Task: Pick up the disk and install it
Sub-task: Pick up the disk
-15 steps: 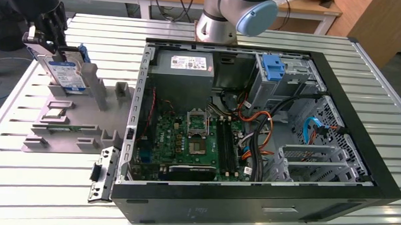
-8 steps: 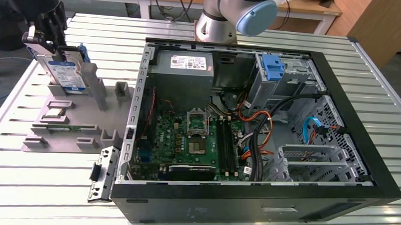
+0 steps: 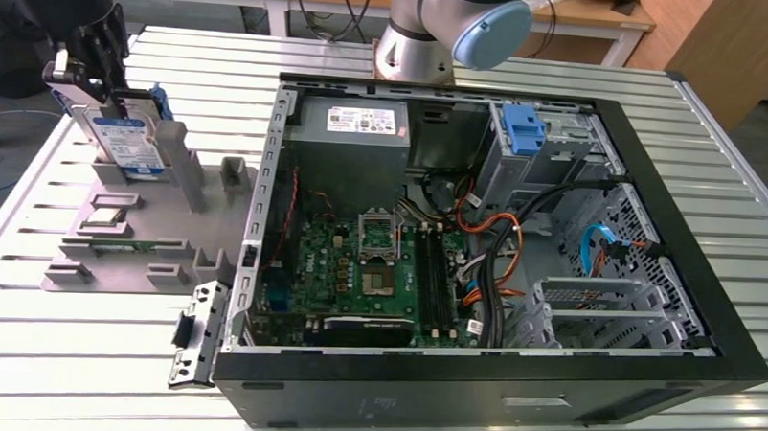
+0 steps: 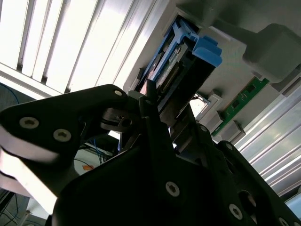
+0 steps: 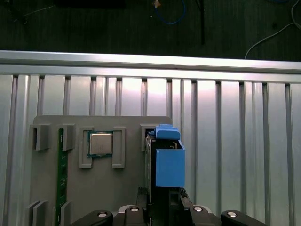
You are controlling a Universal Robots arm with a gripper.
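Observation:
The disk stands on edge in a slot of the grey fixture at the exterior view's left, its blue-and-white label facing the camera. My gripper comes down on its upper end, and the fingers sit tight against both flat sides. In the first wrist view the disk shows edge-on with its blue side rail, held by the gripper. In the second wrist view the blue rail and metal edge of the disk run out from between the fingers of the gripper.
The fixture also holds a small silver square chip and a green memory stick. The open computer case lies at the exterior view's right, with a power-supply box, a motherboard, cables and a blue-tabbed drive bay.

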